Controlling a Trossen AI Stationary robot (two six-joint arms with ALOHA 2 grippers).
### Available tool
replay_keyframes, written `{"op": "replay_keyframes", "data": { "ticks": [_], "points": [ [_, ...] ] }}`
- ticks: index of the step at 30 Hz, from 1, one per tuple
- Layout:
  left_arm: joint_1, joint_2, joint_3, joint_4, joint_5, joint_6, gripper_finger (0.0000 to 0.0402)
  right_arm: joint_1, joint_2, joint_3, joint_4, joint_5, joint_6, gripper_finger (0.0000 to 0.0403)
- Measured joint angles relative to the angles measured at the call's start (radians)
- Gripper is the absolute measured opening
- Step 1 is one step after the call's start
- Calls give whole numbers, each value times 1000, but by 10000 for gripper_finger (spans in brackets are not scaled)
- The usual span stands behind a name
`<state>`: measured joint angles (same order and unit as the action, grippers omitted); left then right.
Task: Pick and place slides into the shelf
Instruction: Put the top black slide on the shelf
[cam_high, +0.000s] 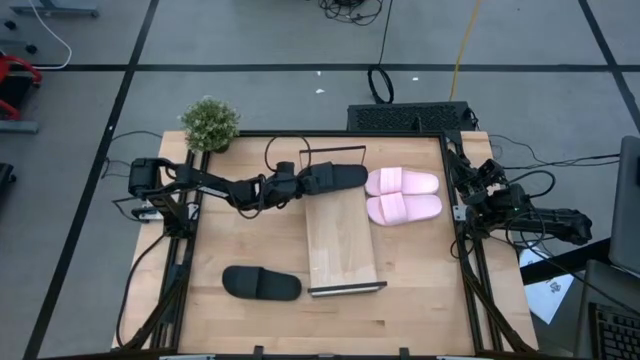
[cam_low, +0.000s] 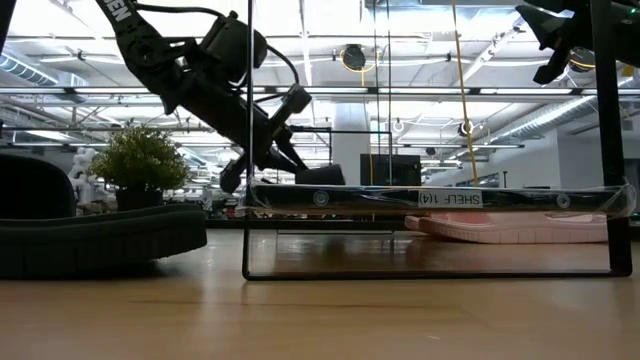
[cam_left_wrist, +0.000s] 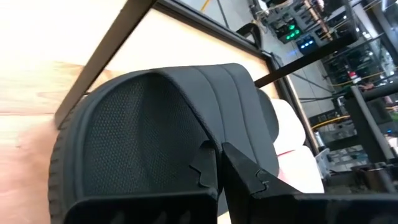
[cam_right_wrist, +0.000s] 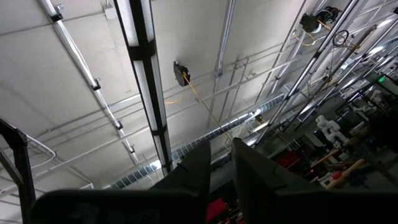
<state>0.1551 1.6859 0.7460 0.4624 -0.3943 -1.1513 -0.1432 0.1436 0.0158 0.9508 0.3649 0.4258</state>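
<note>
On the table we count four slides: two pink (cam_high: 403, 195) beside the shelf (cam_high: 342, 240), one black (cam_high: 261, 284) lying apart, one matte black (cam_high: 335, 178) pinched by the left gripper (cam_high: 312, 181) at the shelf's far end; the right gripper (cam_right_wrist: 216, 163), slightly open, waits off the table's edge.

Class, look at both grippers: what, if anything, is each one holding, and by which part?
The left gripper grips a black slide by its strap, over the shelf's far end. The right gripper, parked at the table's right edge, holds nothing.

Pale, smooth wood grain is shown on the shelf (cam_high: 340, 235), framed in thin dark metal. The black slide (cam_left_wrist: 155, 118) is seen as matt, its strap lining finely textured. The pink slides (cam_high: 403, 195) appear smooth and matt. The desk (cam_high: 420, 310) is light wood.
</note>
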Motion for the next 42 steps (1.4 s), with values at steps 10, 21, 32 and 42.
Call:
{"op": "replay_keyframes", "data": {
  "ticks": [10,21,32,42],
  "points": [
    [10,0,0,-8,1,44,1,0,0,0,0,0,0,54],
    [15,0,-1,26,-8,83,2,0,0,0,-15,0,7,54],
    [19,0,-1,26,-16,102,33,0,0,0,-20,-3,7,54],
    [38,0,-1,26,12,129,80,0,0,0,-21,-27,34,54]
  ]
}}
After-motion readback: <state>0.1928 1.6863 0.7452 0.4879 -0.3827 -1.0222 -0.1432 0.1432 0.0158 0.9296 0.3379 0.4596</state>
